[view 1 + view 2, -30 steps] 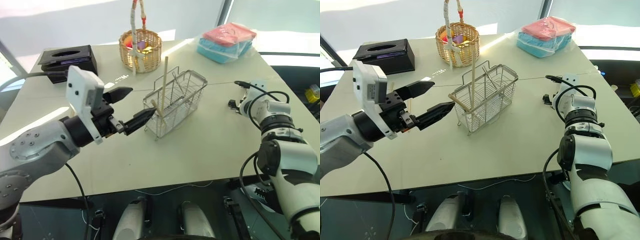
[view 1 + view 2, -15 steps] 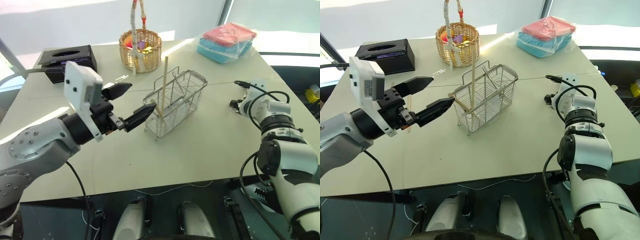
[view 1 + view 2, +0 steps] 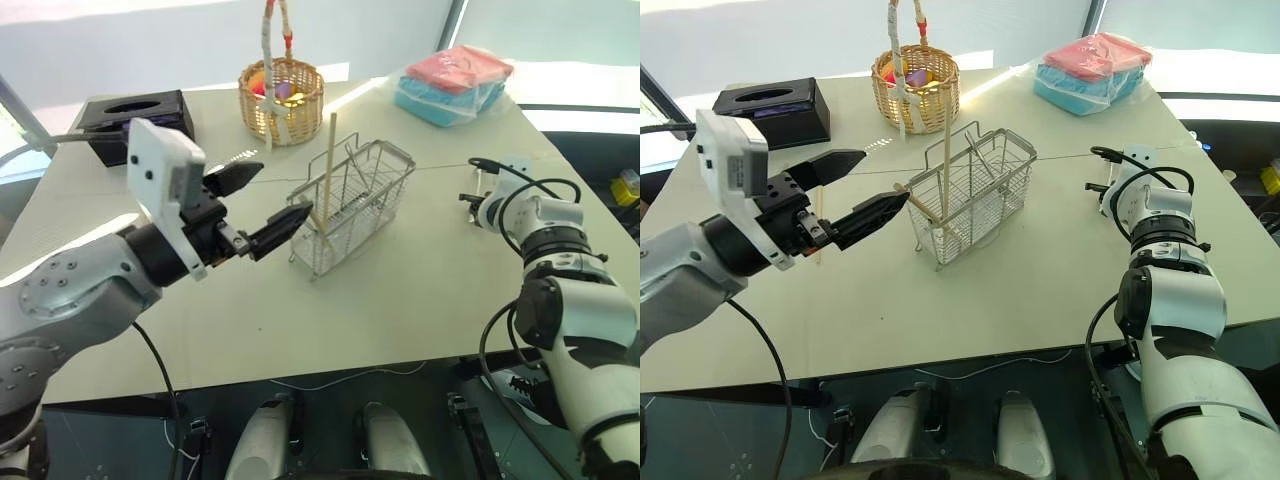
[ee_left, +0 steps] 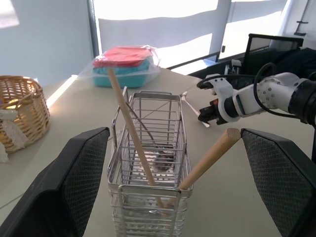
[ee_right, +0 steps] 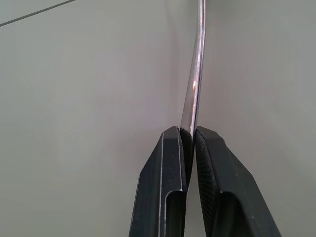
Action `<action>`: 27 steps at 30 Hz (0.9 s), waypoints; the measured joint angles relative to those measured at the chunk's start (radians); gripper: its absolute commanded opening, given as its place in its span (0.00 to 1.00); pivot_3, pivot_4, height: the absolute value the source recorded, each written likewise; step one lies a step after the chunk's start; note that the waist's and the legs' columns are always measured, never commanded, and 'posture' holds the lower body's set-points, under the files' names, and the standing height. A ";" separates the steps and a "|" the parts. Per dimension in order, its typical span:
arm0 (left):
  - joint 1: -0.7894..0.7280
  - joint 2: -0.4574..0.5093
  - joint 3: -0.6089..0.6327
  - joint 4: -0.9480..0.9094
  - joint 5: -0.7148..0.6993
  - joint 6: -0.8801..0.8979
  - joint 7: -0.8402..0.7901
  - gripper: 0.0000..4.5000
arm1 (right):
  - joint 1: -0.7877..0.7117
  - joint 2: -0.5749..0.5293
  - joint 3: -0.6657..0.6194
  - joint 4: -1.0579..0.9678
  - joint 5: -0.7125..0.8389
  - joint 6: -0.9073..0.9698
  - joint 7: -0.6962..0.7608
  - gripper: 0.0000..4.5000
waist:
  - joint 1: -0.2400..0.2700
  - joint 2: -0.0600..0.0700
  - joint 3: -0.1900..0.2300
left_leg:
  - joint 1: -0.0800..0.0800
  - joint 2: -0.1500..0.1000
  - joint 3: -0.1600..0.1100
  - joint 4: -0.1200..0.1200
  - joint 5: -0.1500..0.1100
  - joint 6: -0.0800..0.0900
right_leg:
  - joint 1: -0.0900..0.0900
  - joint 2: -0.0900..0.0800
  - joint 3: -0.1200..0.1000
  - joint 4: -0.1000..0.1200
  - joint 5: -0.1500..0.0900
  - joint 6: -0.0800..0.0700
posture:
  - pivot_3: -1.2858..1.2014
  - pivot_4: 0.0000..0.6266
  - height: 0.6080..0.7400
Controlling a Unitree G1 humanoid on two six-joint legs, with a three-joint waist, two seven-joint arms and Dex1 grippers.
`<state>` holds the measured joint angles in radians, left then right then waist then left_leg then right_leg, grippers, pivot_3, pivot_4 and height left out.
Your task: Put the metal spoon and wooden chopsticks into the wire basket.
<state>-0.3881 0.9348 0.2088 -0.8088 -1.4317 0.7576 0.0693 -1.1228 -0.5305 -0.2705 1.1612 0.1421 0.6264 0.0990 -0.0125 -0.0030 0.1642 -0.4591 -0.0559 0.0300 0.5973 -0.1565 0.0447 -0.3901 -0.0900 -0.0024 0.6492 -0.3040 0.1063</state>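
Observation:
The wire basket [image 3: 352, 205] stands mid-table. Two wooden chopsticks are in it: one [image 3: 327, 165] stands nearly upright, the other [image 4: 207, 159] leans out over the near rim. My left gripper [image 3: 282, 192] hovers open just left of the basket, level, with nothing between its fingers. At the table's right, my right gripper [image 5: 186, 131] is shut on the thin handle of the metal spoon [image 5: 194, 84], which lies low over the tabletop. From the left wrist view, the spoon [image 4: 190, 102] and the right gripper [image 4: 205, 110] show behind the basket.
A round wicker basket [image 3: 281, 100] with a tall handle stands at the back. A black tissue box [image 3: 135, 115] sits at the back left. A clear bag of pink and blue cloths [image 3: 452, 80] lies at the back right. The table's front edge [image 3: 330, 372] is near.
My right gripper has closed on the spoon's handle. The left arm and the basket have stayed where they were.

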 measured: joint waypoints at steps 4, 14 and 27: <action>-0.010 -0.013 -0.016 0.004 0.002 0.000 -0.001 1.00 | 0.001 0.016 0.022 -0.057 -0.001 0.005 0.030 0.10 | -0.001 0.000 0.000 | 0.000 0.000 0.000 0.000 0.000 0.000 | 0.000 0.000 0.000 0.001 0.000 0.000 | 0.52 0.24 1.00; -0.018 -0.047 -0.038 0.024 0.047 0.000 -0.038 1.00 | 0.004 0.035 0.051 -0.289 0.001 0.012 0.040 0.10 | 0.003 0.000 0.000 | 0.000 0.000 0.000 0.000 0.000 0.000 | -0.001 0.000 0.000 0.001 0.000 0.000 | 0.52 0.24 1.00; -0.040 -0.088 -0.041 0.048 0.116 0.001 -0.095 1.00 | 0.022 0.033 0.031 -0.253 0.001 -0.001 0.027 0.21 | 0.000 0.000 0.000 | 0.000 0.000 0.000 0.000 0.000 0.000 | -0.001 0.000 0.000 0.001 0.000 0.001 | 0.52 0.24 1.00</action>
<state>-0.4276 0.8466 0.1680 -0.7603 -1.3158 0.7584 -0.0253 -1.1010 -0.4974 -0.2395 0.9082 0.1430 0.6251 0.1261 -0.0126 -0.0031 0.1642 -0.4591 -0.0559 0.0300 0.5973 -0.1567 0.0449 -0.3909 -0.0897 -0.0024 0.6507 -0.3037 0.1069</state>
